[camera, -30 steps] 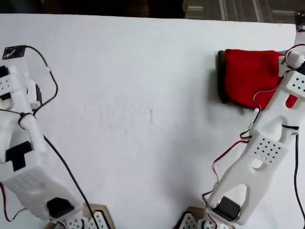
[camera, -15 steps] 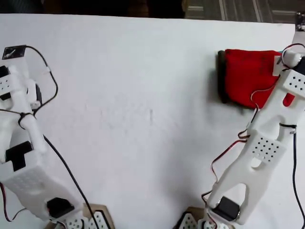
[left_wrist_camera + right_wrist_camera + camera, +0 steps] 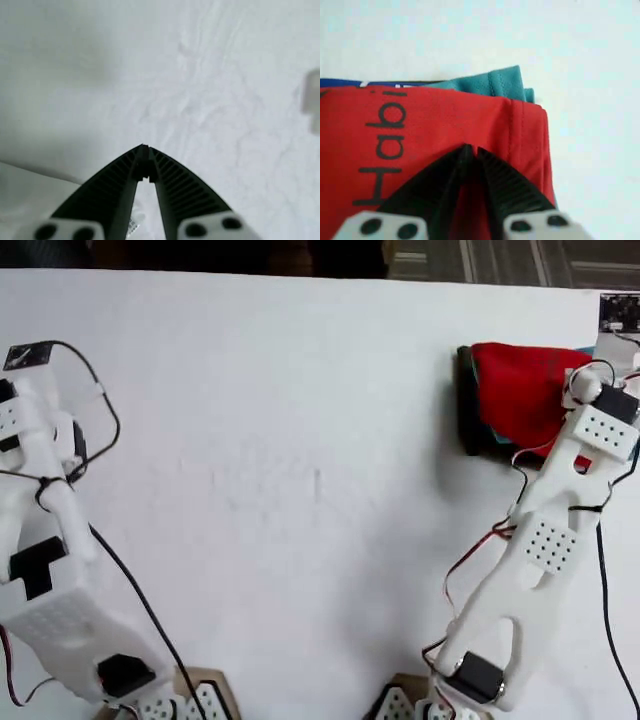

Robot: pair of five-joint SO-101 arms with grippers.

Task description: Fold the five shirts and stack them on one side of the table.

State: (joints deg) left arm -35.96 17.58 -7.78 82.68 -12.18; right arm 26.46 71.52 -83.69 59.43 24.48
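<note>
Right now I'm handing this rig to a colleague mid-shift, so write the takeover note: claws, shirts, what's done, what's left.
Claws: left claw shut, empty, over the table; right claw shut, tips at the red shirt topping the stack; a pinch of cloth cannot be confirmed.
Things: the stack sits on the right arm's side; under red lie a teal shirt, a blue layer and a dark layer.
Done: at least four layers folded and stacked.
Left: confirm the count of five, then probably back the right claw off.

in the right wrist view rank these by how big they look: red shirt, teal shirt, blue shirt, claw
1. red shirt
2. right claw, though nearness to the camera inflates it
3. teal shirt
4. blue shirt, a thin strip
</note>
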